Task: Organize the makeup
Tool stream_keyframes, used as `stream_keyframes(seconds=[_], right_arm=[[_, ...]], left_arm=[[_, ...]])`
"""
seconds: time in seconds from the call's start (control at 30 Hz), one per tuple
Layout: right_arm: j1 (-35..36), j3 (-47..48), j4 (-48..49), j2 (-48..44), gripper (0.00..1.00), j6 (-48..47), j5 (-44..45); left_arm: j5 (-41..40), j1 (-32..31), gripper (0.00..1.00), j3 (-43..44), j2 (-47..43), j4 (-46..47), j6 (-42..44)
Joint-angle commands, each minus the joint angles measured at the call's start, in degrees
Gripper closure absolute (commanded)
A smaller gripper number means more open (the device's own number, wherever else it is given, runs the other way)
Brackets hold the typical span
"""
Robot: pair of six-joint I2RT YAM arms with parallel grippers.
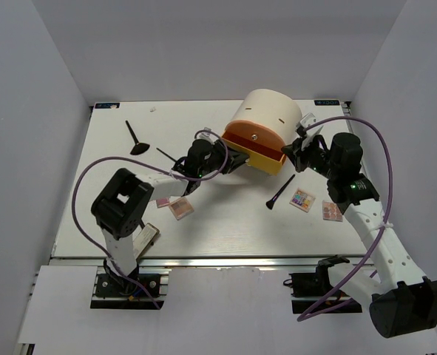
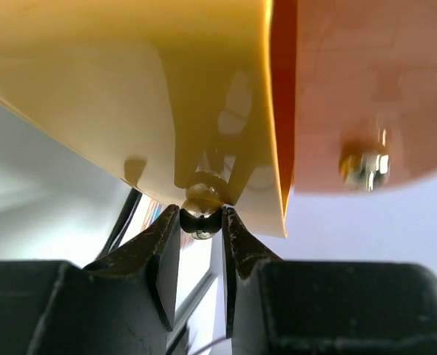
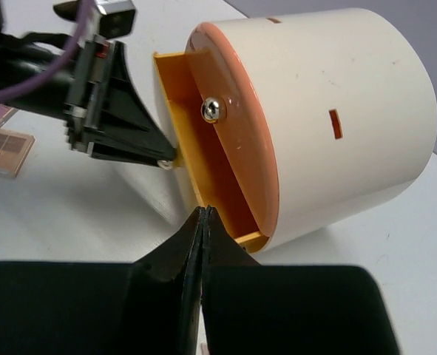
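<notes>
My left gripper (image 2: 201, 222) is shut on the small metal knob (image 2: 200, 214) of the yellow drawer (image 1: 255, 151), which stands partly out of the cream drawer unit (image 1: 270, 111). My right gripper (image 3: 203, 214) is shut and empty, its tip at the drawer's right corner. Makeup lies on the table. Two palettes (image 1: 302, 200) (image 1: 332, 211) are by the right arm and a brush (image 1: 280, 191) lies beside them. Two more palettes (image 1: 180, 208) (image 1: 163, 201) lie under the left arm. A compact (image 1: 148, 237) sits near the front left edge.
Two black brushes (image 1: 136, 137) (image 1: 166, 155) lie at the back left. The pink drawer front (image 2: 366, 89) above the yellow one has its own knob (image 2: 364, 168). The white table (image 1: 225, 237) is walled by grey panels on three sides.
</notes>
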Motion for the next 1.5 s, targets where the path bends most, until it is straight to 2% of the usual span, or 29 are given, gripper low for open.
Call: stream_keyframes(seconds=[0.0, 0.37, 0.43, 0.5, 0.53, 0.57, 0.67, 0.83, 0.97, 1.07, 1.13, 1.2, 1.3, 1.47], right_arm=[[-0.5, -1.2, -0.2, -1.5, 1.0, 0.4, -0.4], [-1.0, -2.5, -1.4, -1.4, 1.0, -0.4, -1.5], [-1.2, -2.4, -2.3, -1.4, 0.93, -1.2, -2.6], [-1.6, -1.6, -3.8, -1.3, 0.82, -2.5, -6.2], [-1.7, -1.2, -6.4, -1.3, 0.66, -4.6, -7.6], [-1.8, -0.7, -8.2, -1.1, 0.59, -5.7, -8.8], [-3.0, 0.6, -15.7, -1.4, 0.43, -9.6, -12.1], [-10.0, 1.0, -28.9, -3.2, 0.26, -18.7, -17.2], [-15.5, 0.0, -39.7, -2.0, 0.17, -31.3, -16.1], [-17.1, -3.3, -41.5, 0.7, 0.14, -38.1, -12.7], [-17.2, -5.3, -41.0, 4.5, 0.13, -40.0, -7.2], [-17.2, -7.9, -36.5, 7.3, 0.11, -39.6, -2.4], [-17.1, -8.9, -31.0, 12.3, 0.11, -38.0, -2.0], [-14.9, -8.3, -21.8, 20.2, 0.11, -33.3, 4.4]], left_arm=[[1.0, -0.2, 0.96, -5.7, -8.9, -3.8, 1.7], [2.3, -0.4, 0.96, -11.0, -14.9, -4.6, 0.9], [2.1, -0.4, 0.95, -11.2, -15.2, -4.9, 1.0], [2.2, -0.4, 0.86, -11.0, -15.5, -4.9, 1.2], [2.6, -0.4, 0.75, -10.8, -15.5, -4.9, 1.3], [2.8, -0.4, 0.56, -10.2, -15.5, -4.9, 1.5], [2.1, -0.4, 0.35, -8.7, -17.0, -6.0, 3.2], [-2.0, -0.2, 0.2, -7.2, -22.1, -11.8, 7.7], [-4.4, 0.7, 0.18, -8.3, -28.0, -19.0, 12.0], [-6.1, 2.8, 0.17, -10.3, -33.7, -24.7, 16.4], [-7.7, 5.0, 0.15, -11.2, -37.6, -29.1, 19.5], [-8.0, 8.3, 0.15, -12.6, -40.1, -35.4, 22.7], [-8.5, 12.6, 0.14, -14.4, -45.3, -39.9, 25.8], [-10.8, 15.5, 0.1, -15.6, -50.6, -47.0, 30.5]])
